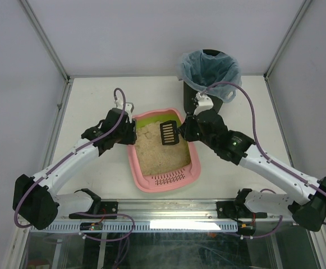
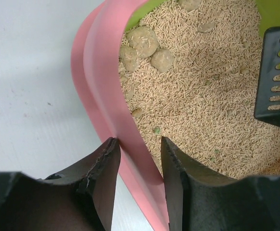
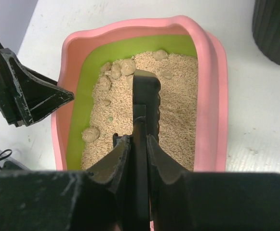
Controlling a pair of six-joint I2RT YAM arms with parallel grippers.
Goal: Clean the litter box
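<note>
On the white tabletop (image 1: 95, 101) the left claw (image 2: 138, 144) stands partly open over the left rim of the litter box (image 3: 211, 96), one finger outside and one inside, with a small gap at the inner finger. The box lies in the middle between the two arms, and brown clumps (image 2: 144, 41) sit in its far left corner. The right claw (image 3: 137, 138) is clamped on the handle of a black scoop (image 1: 169, 133), which is over the litter. A black bin (image 1: 188, 89) stands far right, behind the right arm.
</note>
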